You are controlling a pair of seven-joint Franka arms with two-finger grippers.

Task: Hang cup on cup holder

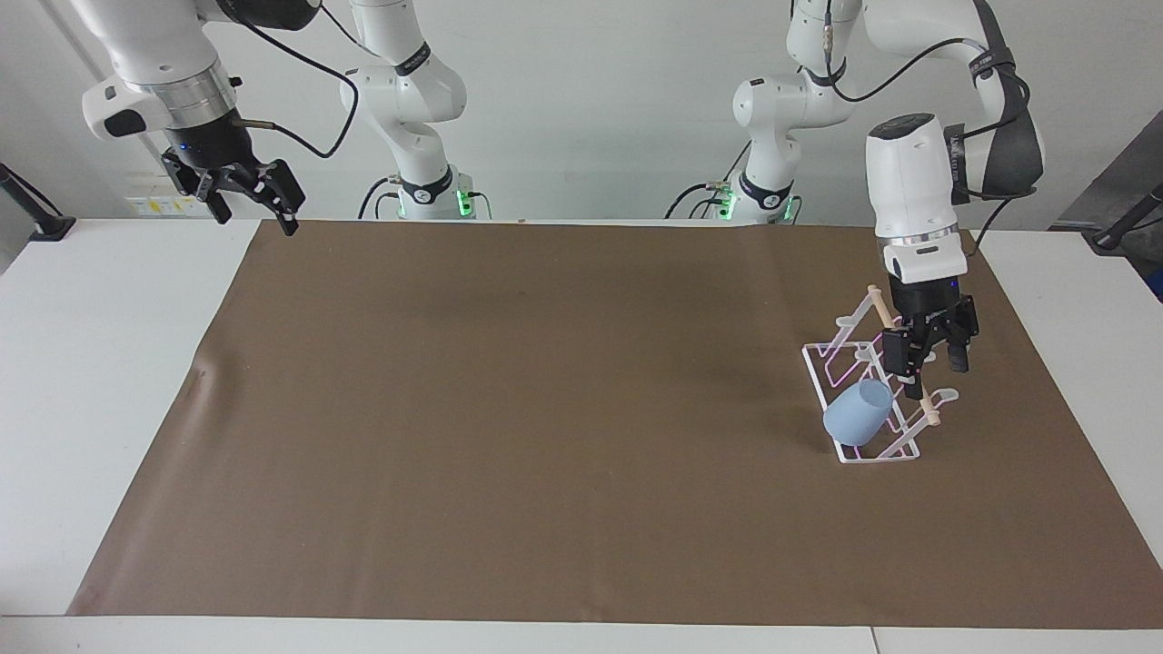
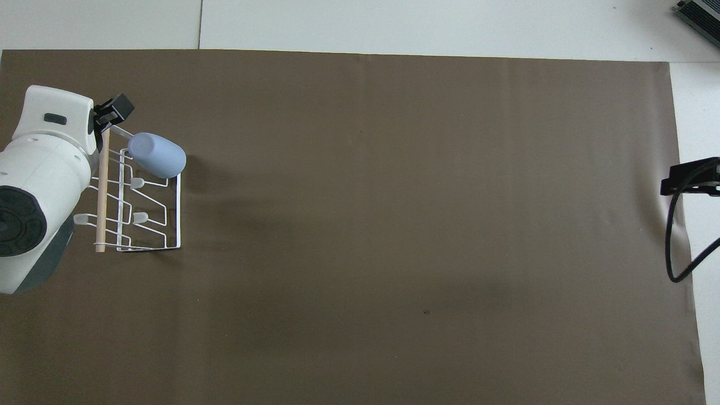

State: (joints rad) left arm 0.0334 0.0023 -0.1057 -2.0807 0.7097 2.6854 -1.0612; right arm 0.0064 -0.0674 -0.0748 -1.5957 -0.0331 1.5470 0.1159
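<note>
The light-blue cup (image 1: 857, 413) sits tilted on a peg of the white wire cup holder (image 1: 877, 457), at the rack's end farthest from the robots. No gripper touches it. It also shows in the overhead view (image 2: 157, 156), on the cup holder (image 2: 178, 214). My left gripper (image 1: 929, 357) is open and empty, raised over the holder's wooden dowel (image 1: 875, 298), just above and beside the cup. In the overhead view the left gripper (image 2: 112, 109) is over the dowel's end. My right gripper (image 1: 256, 215) is open and empty, up in the air over the mat's side edge.
A brown mat (image 1: 545, 409) covers most of the white table (image 1: 100, 363). The holder has other pegs with nothing on them (image 2: 138, 216). The right gripper's tip and its cable (image 2: 689, 180) show at the mat's edge.
</note>
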